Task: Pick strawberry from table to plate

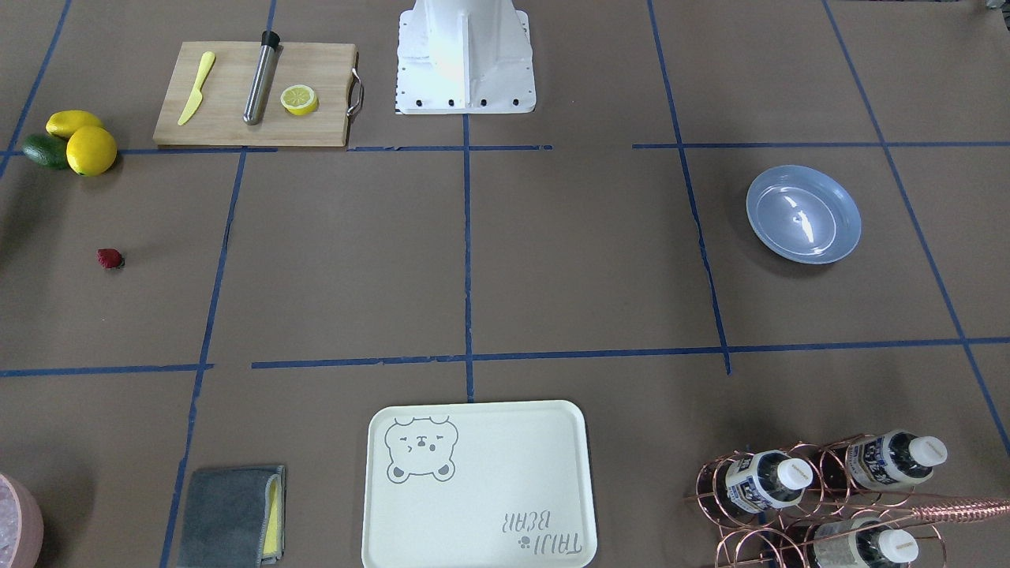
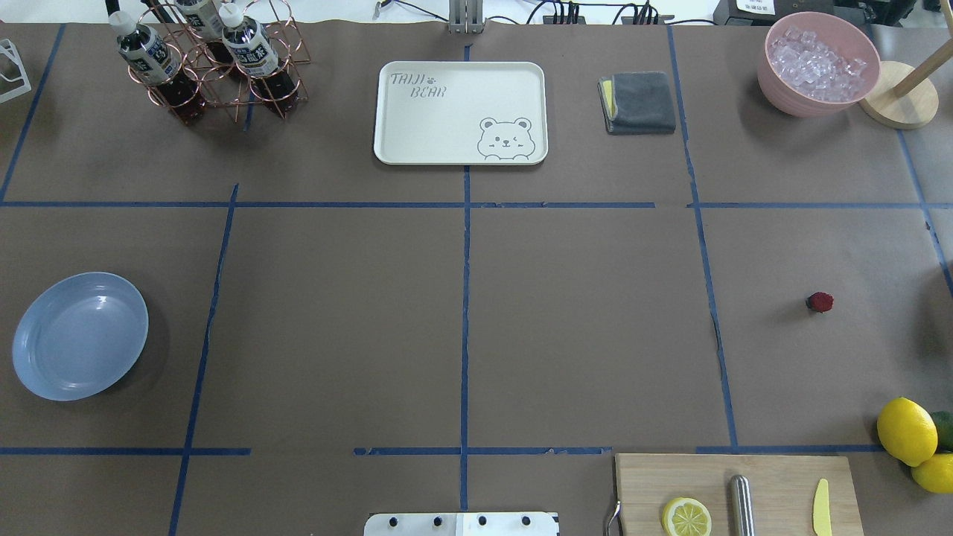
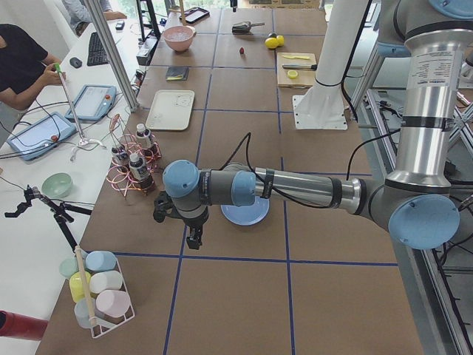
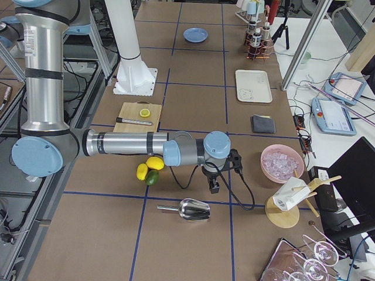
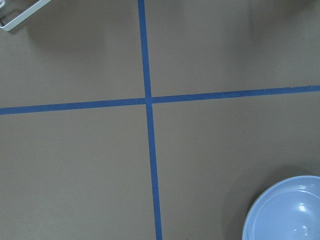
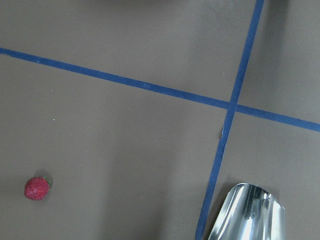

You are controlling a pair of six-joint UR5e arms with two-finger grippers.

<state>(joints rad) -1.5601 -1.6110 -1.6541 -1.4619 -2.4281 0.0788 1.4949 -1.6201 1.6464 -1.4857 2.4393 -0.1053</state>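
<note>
The strawberry (image 1: pixel 110 258) (image 2: pixel 820 301) lies alone on the brown table (image 2: pixel 581 327) on the robot's right side; the right wrist view shows the strawberry (image 6: pixel 37 188) at lower left. The light-blue plate (image 2: pixel 80 335) (image 1: pixel 803 214) sits empty on the robot's left side, and its rim (image 5: pixel 287 210) shows in the left wrist view. The left gripper (image 3: pixel 194 238) hangs beside the plate (image 3: pixel 247 214), open. The right gripper (image 4: pixel 214 187) hangs beyond the lemons, also open.
A cutting board (image 2: pixel 774 476) near the robot's right carries a lemon half (image 2: pixel 686 517), a metal rod and a yellow knife. Lemons (image 2: pixel 906 430) lie beside it. A metal scoop (image 6: pixel 247 212), bear tray (image 2: pixel 460 112), grey cloth (image 2: pixel 639 103), bottle rack (image 2: pixel 208 63) and ice bowl (image 2: pixel 819 63) stand around.
</note>
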